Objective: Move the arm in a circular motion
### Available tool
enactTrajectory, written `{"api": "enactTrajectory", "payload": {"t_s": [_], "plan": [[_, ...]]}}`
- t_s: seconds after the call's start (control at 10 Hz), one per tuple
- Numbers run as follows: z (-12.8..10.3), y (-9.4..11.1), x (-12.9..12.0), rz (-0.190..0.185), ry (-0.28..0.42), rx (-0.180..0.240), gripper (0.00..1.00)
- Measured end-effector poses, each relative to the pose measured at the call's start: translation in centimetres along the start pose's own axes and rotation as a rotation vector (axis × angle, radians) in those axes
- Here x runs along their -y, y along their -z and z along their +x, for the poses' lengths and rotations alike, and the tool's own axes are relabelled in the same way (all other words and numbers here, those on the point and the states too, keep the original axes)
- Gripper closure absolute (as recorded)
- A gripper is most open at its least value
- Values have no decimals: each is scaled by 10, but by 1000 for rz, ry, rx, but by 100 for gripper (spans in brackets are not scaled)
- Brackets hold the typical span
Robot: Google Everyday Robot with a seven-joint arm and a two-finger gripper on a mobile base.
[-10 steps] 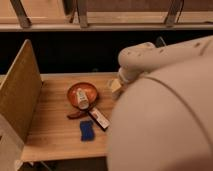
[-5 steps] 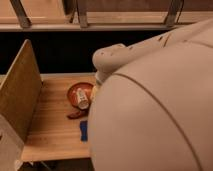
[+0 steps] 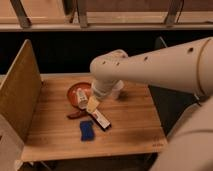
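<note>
- arm [image 3: 155, 65] reaches in from the right over the wooden counter [image 3: 132, 122]
- tool [image 3: 93, 104] (pale tip) by red bowl [image 3: 75, 91]; grip state: can't tell
- blue sponge [image 3: 87, 130] near the counter's front edge

The arm [image 3: 160, 66] was a thick, smooth, cream-white tube ending in a bulbous joint [image 3: 106, 70]. Small dark screw holes [image 3: 190, 50] dotted both. A narrower white neck [image 3: 100, 89] hung below the joint and carried the gripper [image 3: 93, 104], a pale yellowish tip.
</note>
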Motion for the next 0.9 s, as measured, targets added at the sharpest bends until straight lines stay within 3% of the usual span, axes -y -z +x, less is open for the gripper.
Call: {"api": "enactTrajectory", "payload": {"t_s": [0.2, 0.4, 0.6, 0.7, 0.9], "plan": [[29, 20, 22, 48, -91, 30, 20], [77, 47, 77, 138, -266, 54, 20], [103, 62, 117, 192, -381, 68, 20], [101, 63, 130, 206, -402, 71, 20], [76, 58, 134, 202, -364, 74, 20]]}}
